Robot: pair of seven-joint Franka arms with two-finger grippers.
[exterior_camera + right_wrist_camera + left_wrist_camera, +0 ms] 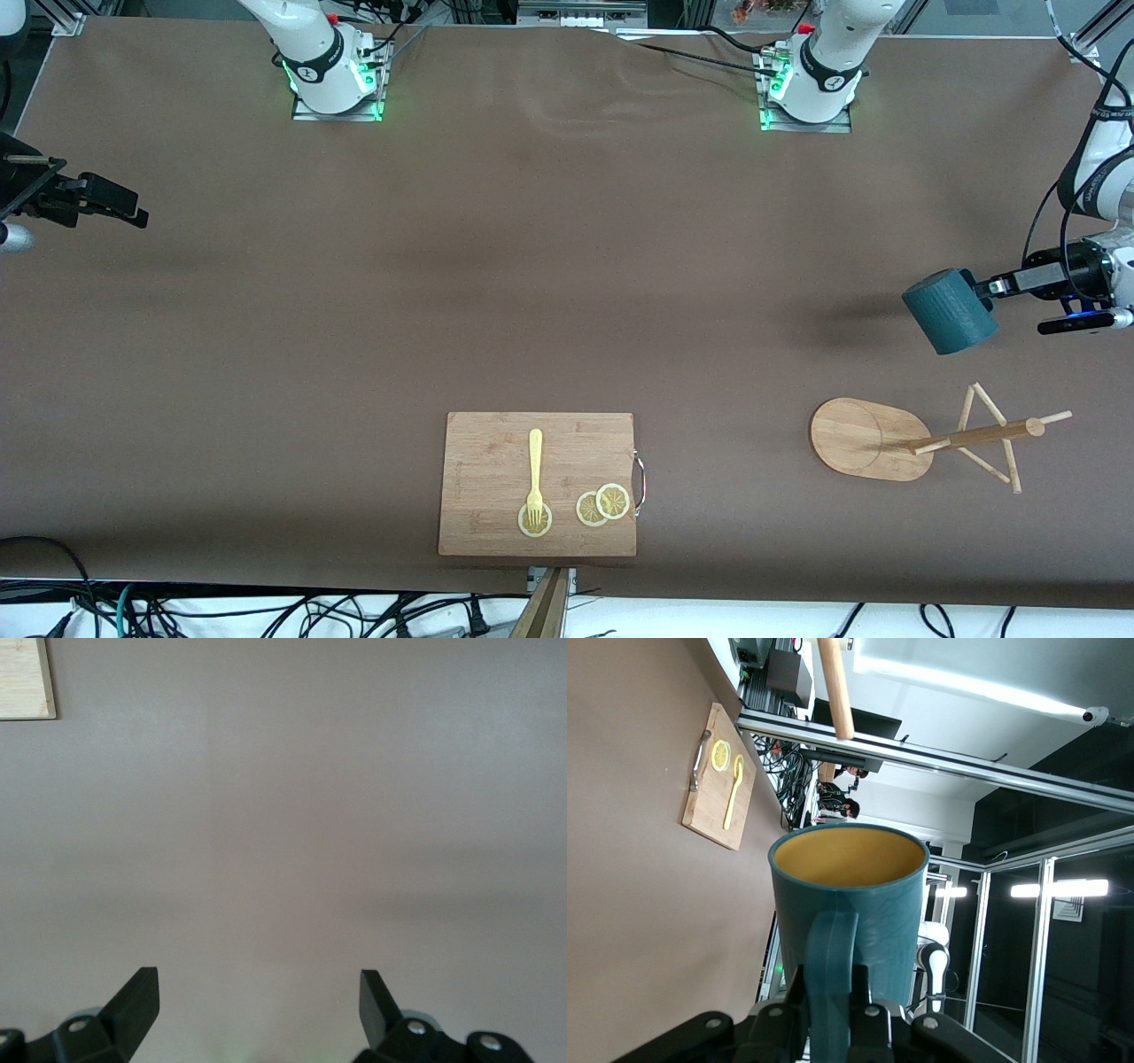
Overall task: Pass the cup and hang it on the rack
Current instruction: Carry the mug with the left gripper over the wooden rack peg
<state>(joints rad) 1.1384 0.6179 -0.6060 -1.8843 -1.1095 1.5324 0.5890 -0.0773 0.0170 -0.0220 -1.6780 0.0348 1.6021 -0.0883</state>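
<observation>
My left gripper [985,289] is shut on the handle of the dark teal cup [950,312] and holds it in the air, tipped on its side, over the table at the left arm's end. In the left wrist view the fingers [868,997] clamp the handle, and the cup [850,895] shows its yellowish-tan inside. The bamboo rack [873,439] stands on the table nearer to the front camera than the spot under the cup, its post [974,436] and thin pegs free. One wooden end of the rack [835,687] shows past the cup's mouth. My right gripper [133,213] is open and empty over the right arm's end of the table [257,997].
A rectangular wooden cutting board [538,483] lies near the front edge with a yellow fork [535,478] and lemon slices [603,505] on it. It also shows in the left wrist view [718,775], and its corner shows in the right wrist view [25,678]. The brown table [532,292] spreads between the arms.
</observation>
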